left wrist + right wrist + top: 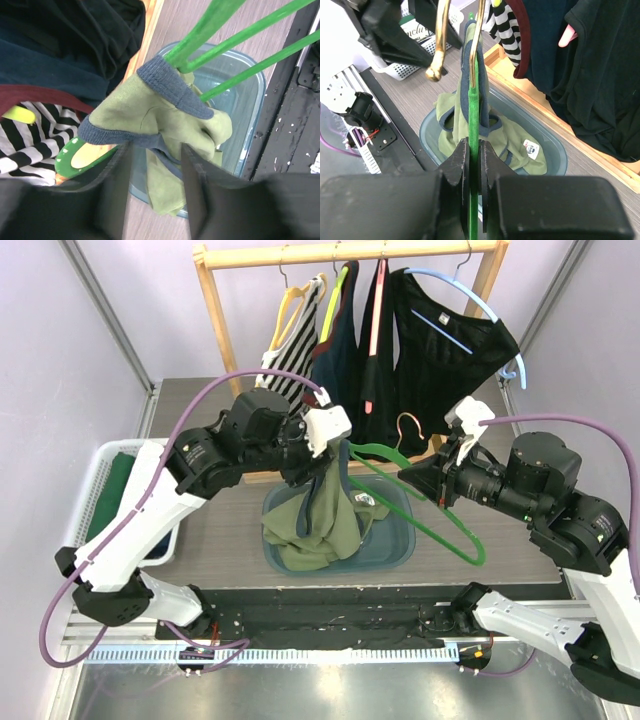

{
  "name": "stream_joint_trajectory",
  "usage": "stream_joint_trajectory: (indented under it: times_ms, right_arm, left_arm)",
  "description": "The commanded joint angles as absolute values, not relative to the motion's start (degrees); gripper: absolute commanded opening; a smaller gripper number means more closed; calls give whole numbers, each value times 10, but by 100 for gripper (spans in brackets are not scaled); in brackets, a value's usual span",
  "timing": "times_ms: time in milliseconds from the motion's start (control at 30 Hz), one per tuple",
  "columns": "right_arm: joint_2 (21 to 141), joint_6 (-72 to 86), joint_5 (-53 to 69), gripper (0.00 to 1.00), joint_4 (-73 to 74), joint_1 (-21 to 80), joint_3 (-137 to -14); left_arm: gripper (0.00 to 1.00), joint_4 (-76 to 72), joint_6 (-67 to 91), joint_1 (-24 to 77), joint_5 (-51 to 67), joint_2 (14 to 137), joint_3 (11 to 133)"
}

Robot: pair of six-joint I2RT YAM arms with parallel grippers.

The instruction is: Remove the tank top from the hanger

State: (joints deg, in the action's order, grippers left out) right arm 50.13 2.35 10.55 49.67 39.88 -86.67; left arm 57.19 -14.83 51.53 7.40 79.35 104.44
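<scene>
The olive tank top (320,525) with navy trim hangs by one strap from the left end of a green hanger (430,525) and sags into a blue-grey bin (400,540). My right gripper (412,480) is shut on the hanger's bar, seen edge-on in the right wrist view (474,145). My left gripper (335,445) is open at the strap. In the left wrist view its jaws (155,150) stand apart with the navy trim of the tank top (150,107) running just past the fingertips. The hanger's bars (240,37) come out of the strap loop.
A wooden rack (350,252) at the back holds a striped top (295,350), dark garments and a black top (440,350) on hangers. The green hanger's copper hook sticks up near my right gripper. A white basket (105,490) stands at the left.
</scene>
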Motion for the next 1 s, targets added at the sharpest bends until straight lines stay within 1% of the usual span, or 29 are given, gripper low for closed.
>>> stream_joint_trajectory:
  times_ms: [0, 33, 100, 133, 367, 633, 700, 800, 833, 867, 900, 933, 967]
  right_arm:
    - [492, 30, 118, 1, 438, 398, -885]
    - [492, 31, 122, 1, 436, 397, -885]
    - [492, 32, 123, 1, 434, 398, -881]
    - [491, 32, 124, 1, 434, 397, -879]
    - [474, 34, 113, 1, 437, 398, -862]
    - [432, 50, 94, 1, 455, 398, -830]
    - [412, 57, 91, 1, 460, 398, -819]
    - [400, 62, 86, 1, 461, 398, -813]
    - [400, 62, 87, 1, 461, 398, -815]
    - [402, 62, 88, 1, 462, 397, -820]
    - [405, 62, 88, 1, 461, 398, -823]
    - [409, 61, 87, 1, 461, 397, -825]
    - [411, 60, 88, 1, 461, 398, -830]
  left_arm:
    - [36, 545, -139, 518, 59, 794, 1041]
    - [24, 541, -139, 518, 55, 798, 1044]
    - [11, 537, -139, 518, 45, 805, 1052]
    - [1, 535, -138, 518, 43, 812, 1063]
    - [0, 529, -133, 519, 34, 824, 1103]
    - [0, 521, -163, 513, -33, 807, 1139]
    - [0, 523, -156, 507, -33, 800, 1132]
    - [0, 533, -135, 499, -2, 790, 1115]
    - [2, 535, -126, 499, 24, 788, 1095]
    - [10, 538, -119, 499, 57, 787, 1085]
    - [20, 542, -101, 499, 75, 784, 1077]
    - [51, 545, -94, 500, 94, 784, 1061]
    - [57, 547, -87, 499, 133, 784, 1054]
